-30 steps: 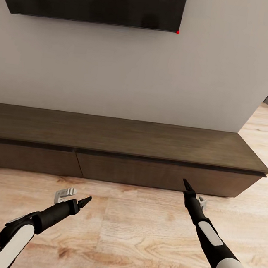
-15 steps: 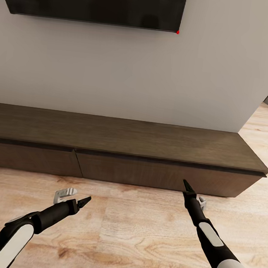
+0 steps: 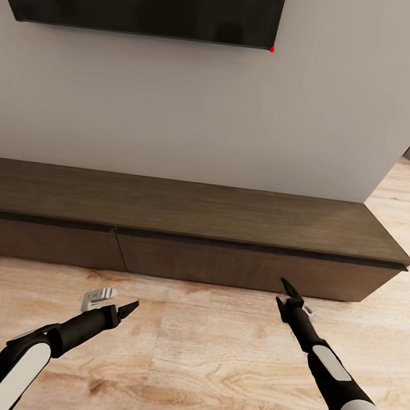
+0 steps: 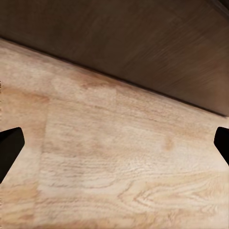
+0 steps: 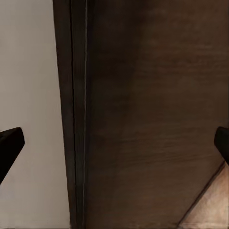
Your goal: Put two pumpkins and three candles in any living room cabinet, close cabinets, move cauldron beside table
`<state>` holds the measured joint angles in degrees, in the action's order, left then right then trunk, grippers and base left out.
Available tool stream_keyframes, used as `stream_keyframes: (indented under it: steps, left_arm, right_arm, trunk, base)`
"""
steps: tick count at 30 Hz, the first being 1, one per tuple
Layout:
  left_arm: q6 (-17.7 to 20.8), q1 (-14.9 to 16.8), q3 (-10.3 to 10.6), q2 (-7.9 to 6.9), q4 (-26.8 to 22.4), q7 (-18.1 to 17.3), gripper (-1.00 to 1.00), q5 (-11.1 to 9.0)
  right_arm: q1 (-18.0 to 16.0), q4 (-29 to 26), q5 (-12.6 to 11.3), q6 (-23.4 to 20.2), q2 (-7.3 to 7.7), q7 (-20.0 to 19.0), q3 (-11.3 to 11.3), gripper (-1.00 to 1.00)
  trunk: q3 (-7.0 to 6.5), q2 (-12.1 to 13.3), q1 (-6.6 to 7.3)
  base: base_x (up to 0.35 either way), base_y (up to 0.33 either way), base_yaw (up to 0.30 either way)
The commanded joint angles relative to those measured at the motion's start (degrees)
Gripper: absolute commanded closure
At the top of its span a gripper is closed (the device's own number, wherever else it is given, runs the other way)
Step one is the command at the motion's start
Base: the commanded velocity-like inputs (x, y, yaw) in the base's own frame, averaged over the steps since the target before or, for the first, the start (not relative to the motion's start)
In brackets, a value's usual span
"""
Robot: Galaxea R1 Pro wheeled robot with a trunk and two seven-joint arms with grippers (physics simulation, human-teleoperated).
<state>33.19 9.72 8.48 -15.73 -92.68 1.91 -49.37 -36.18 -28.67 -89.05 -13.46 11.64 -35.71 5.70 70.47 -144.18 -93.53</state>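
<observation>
Against the grey wall [image 3: 241, 107], at twelve o'clock, the cabinet [image 3: 189, 229] is seen with its drawer fronts flush, under the TV [image 3: 145, 1]. At five o'clock the right gripper [image 3: 286, 292], fingers spread, is held near it; at seven o'clock the left gripper [image 3: 131, 308], likewise spread, over the floor [image 3: 213, 352].

Grey wall [image 3: 240, 120], black TV [image 3: 145, 1], plank floor [image 3: 201, 351]

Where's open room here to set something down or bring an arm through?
The cabinet top is bare along its whole length, under the TV. The plank floor between the left gripper and right gripper is open. It is tightest by the right gripper, close to the drawer front.
</observation>
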Motion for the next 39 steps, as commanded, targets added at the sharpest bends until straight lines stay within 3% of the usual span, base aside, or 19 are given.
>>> stream_keyframes:
  steps: [1, 14, 30, 39]
  left_arm:
    - [0.2, 0.0, 0.0, -0.09, 0.0, 0.2, -1.00, -0.4]
    - [0.5, 0.0, 0.0, -0.18, 0.0, 0.2, -1.00, -0.4]
    - [0.5, 0.0, 0.0, -0.18, 0.0, 0.1, -1.00, -0.4]
    - [0.6, 0.0, 0.0, -0.18, 0.0, 0.1, -1.00, -0.4]
  right_arm:
    - [0.0, 0.1, -1.0, -0.7, 0.30, -0.2, 0.3, -1.00]
    - [0.0, -0.1, -1.7, -1.1, 0.49, 0.0, -0.5, -1.00]
    - [0.0, 0.0, -1.7, -1.1, 0.49, 0.0, -0.6, -1.00]
    - [0.0, 0.0, -1.7, -1.1, 0.49, 0.1, -0.6, -1.00]
  trunk:
    - [0.04, 0.0, 0.01]
    - [0.04, 0.0, 0.01]
    - [0.04, 0.0, 0.01]
    - [0.04, 0.0, 0.01]
  base:
    - [0.000, 0.000, 0.000]
    - [0.005, 0.000, 0.000]
    - [0.208, 0.000, 0.000]
    - [0.054, 0.000, 0.000]
